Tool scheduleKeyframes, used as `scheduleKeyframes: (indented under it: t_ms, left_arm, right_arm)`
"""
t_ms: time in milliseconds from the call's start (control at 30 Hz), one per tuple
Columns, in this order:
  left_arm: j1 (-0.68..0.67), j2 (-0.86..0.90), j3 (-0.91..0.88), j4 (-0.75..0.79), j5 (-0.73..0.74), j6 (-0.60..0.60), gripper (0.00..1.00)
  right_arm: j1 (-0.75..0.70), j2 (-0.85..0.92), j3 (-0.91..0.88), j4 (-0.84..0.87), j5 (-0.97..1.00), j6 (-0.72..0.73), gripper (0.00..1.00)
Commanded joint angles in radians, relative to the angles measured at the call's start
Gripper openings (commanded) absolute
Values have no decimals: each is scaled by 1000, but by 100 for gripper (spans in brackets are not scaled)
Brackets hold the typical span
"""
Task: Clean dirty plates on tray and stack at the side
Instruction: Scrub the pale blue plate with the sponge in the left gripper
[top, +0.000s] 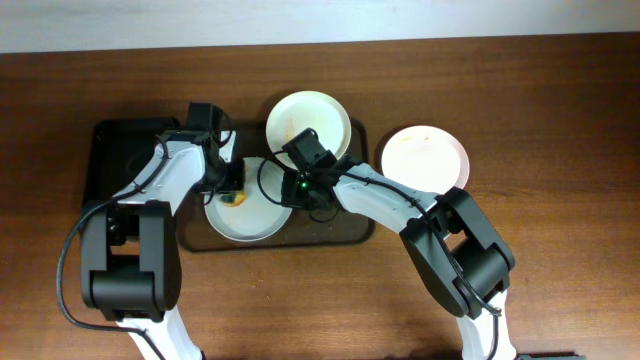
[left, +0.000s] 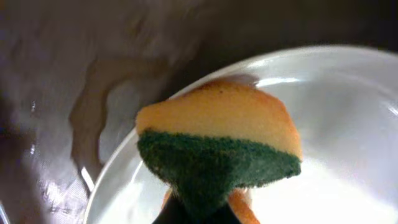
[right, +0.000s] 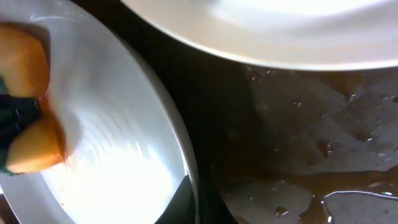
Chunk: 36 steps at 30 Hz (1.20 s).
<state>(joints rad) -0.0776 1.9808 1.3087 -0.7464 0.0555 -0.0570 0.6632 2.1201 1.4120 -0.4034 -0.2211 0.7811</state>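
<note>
While the sponge (left: 217, 134) sits on the near plate (top: 250, 225): cleaning is under way, with the scrub on this plate unfinished by my reading.
Left gripper (top: 232, 196): clenched on the sponge, green pad up and yellow side down, pressing on the left part of the near plate.
Right gripper (top: 303, 192): at the near plate's right rim. The right wrist view shows two dark fingers, one on each side of that rim, but I cannot tell whether the jaws are clamped on it.
Near plate: on the tray (top: 345, 228), near-left of its middle. Orange-red sauce (right: 55, 158) shows around the sponge, and the rest of the plate looks glossy and pale.
Far plate (top: 308, 118): on the far part of the tray, just beside the near plate, with a faint orange smear on its left. It probably still needs cleaning.
Side plate (top: 425, 155): off the tray, on the table (top: 560, 100) to its right, looking clean. It is likely the start of the stack.
Tray surface: wet patches show in the right wrist view.
Left to do: finish the near plate, clean the far one, and stack both on the side plate.
</note>
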Motion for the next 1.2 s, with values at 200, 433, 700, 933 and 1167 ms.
scheduleKeyframes:
  t_ms: [200,433,700,933,1167]
  left_arm:
    - [2,1,9,-165,273,43,1]
    - [2,1,9,-9,-184,-130,1]
    - [2,1,9,-229,106,-1,1]
    - [2,1,8,-19,249,63,1]
    - [2,1,8,-58,-206,-140,1]
  right_arm:
    - [-3,19,13,-5,-5,-6,4]
    - [-3,19,13,-11,-5,-6,4]
    - [-3,19,13,-11,-5,-6,4]
    - [-3,19,13,-11,-8,-6,4]
    - [-3,19,13,-11,-8,-6,4]
